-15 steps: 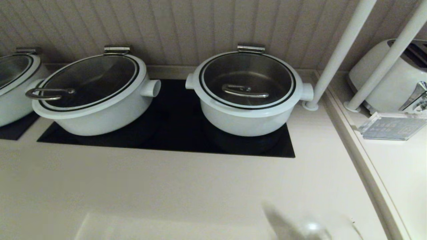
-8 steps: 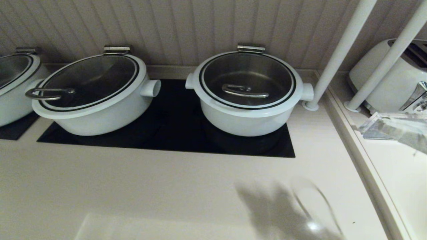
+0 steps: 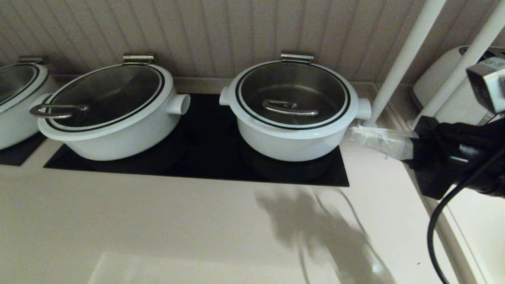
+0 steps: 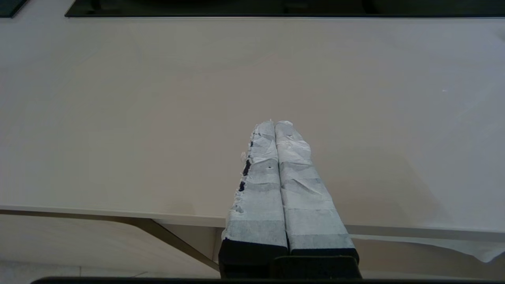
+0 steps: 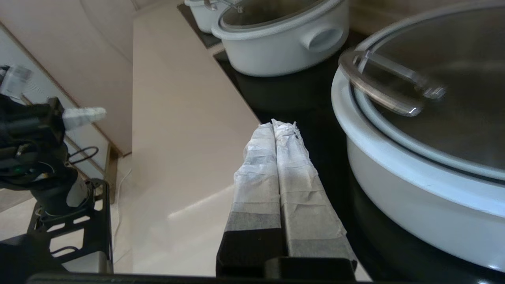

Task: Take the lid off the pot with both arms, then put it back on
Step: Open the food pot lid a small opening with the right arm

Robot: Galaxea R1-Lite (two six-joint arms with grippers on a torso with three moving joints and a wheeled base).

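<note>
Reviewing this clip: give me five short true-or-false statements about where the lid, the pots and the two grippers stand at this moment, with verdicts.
1. The round glass lid with the curved steel bar handle sits closed on the round white pot. True.
2. The right gripper is clamped on the lid's handle. False: it is shut on nothing, beside the pot's right stub handle.
3. The left gripper is shut, over the bare beige counter. True.
4. The wider oval-looking white pot has its lid off. False: its glass lid with the steel loop is on.
5. The right gripper's fingers are spread wide apart. False: they are pressed together.
</note>
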